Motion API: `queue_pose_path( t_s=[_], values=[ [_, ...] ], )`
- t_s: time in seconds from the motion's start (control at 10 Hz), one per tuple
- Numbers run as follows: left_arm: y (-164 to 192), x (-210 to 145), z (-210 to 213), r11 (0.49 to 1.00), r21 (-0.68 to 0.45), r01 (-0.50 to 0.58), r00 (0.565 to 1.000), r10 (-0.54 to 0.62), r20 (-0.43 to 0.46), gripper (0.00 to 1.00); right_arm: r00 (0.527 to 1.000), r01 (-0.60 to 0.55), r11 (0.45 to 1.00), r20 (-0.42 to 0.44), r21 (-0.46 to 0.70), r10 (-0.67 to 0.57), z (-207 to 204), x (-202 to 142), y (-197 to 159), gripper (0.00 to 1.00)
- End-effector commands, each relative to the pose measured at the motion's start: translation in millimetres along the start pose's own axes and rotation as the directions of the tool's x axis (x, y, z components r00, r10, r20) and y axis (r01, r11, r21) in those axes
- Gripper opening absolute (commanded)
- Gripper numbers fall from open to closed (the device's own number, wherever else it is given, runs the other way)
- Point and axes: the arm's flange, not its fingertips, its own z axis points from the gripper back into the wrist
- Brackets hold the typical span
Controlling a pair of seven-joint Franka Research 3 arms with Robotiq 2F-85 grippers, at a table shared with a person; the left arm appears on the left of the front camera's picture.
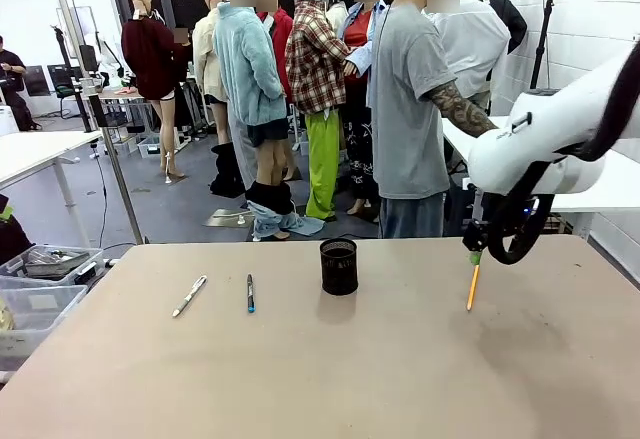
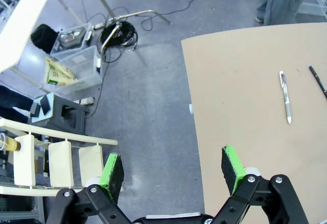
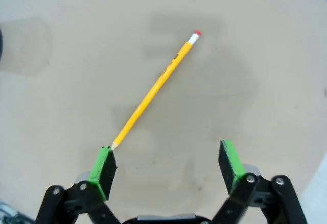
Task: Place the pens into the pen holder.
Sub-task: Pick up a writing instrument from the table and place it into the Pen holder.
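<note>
While the right gripper (image 3: 166, 155) gapes, orange pen (image 3: 156, 86) lies clear — bare table (image 3: 265, 55) around.

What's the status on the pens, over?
Left pincer open, empty. Right pincer open at tip of orange wooden pencil. Slim white pen, dark blue-tipped pen lie left of black wire-mesh cylindrical holder. Nothing between pencil and holder.

Left wrist view's edge crops dark pen (image 2: 317, 79).
</note>
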Motion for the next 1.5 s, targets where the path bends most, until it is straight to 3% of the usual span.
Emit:
queue_pose_path(
  t_s=[0.0,0.4,0.9,1.4],
  values=[
    [2,-1,0,1.000,0.003,0.002,1.000,-0.002,0.000,1.00,0.998,0.010,1.000,-0.061,0.023,-0.009,-19,23,5,1.00],
    [2,-1,0,1.000,0.003,0.002,1.000,-0.002,0.000,1.00,0.987,0.112,0.994,-0.115,0.012,-0.110,-61,28,5,1.00],
    [2,-1,0,1.000,0.003,0.002,1.000,-0.002,0.000,1.00,0.985,0.104,0.994,-0.139,0.024,-0.100,-76,34,7,0.97],
    [2,-1,0,1.000,0.003,0.002,1.000,-0.002,0.000,1.00,0.978,0.092,0.996,-0.189,-0.016,-0.093,-84,40,13,0.00]
  ],
)
